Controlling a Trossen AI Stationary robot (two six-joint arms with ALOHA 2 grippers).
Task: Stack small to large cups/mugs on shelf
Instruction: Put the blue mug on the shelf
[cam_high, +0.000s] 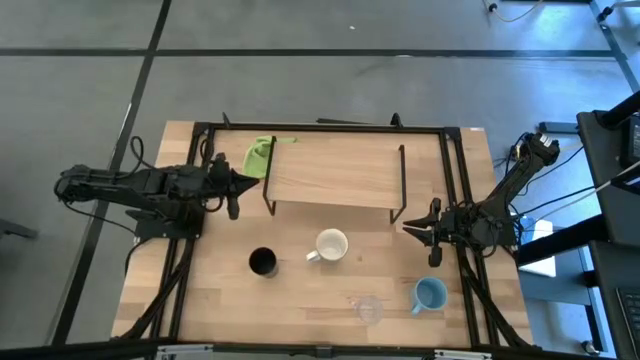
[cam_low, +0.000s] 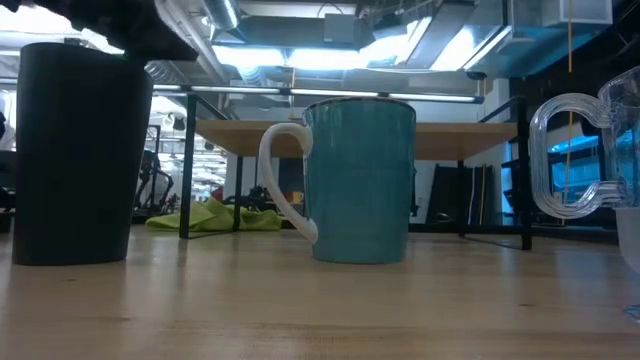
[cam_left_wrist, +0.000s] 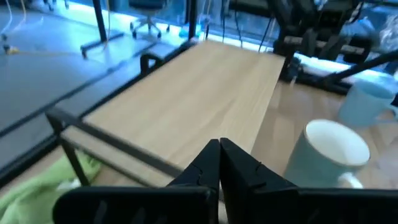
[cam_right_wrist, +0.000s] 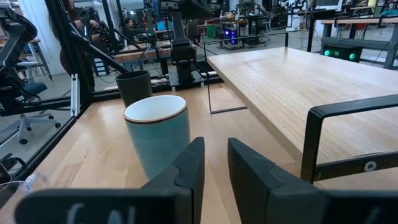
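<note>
Black cup (cam_high: 262, 262), white mug (cam_high: 331, 245), light blue mug (cam_high: 430, 294), green cloth (cam_high: 260, 156), light-wood shelf (cam_high: 335, 172)

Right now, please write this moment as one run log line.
left tool: shut, empty, beside shelf | right tool: open, empty | black cup, white mug, blue mug, clear cup: on table

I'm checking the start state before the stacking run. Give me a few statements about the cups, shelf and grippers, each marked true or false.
1. The shelf has no cup on it. True.
2. The black cup stands on the shelf. False: it stands on the table, in front of the shelf.
3. The left gripper has its jaws shut and empty. True.
4. The right gripper holds the light blue mug. False: its jaws stand apart around nothing.
5. The green cloth lies beside the shelf's left end. True.
</note>
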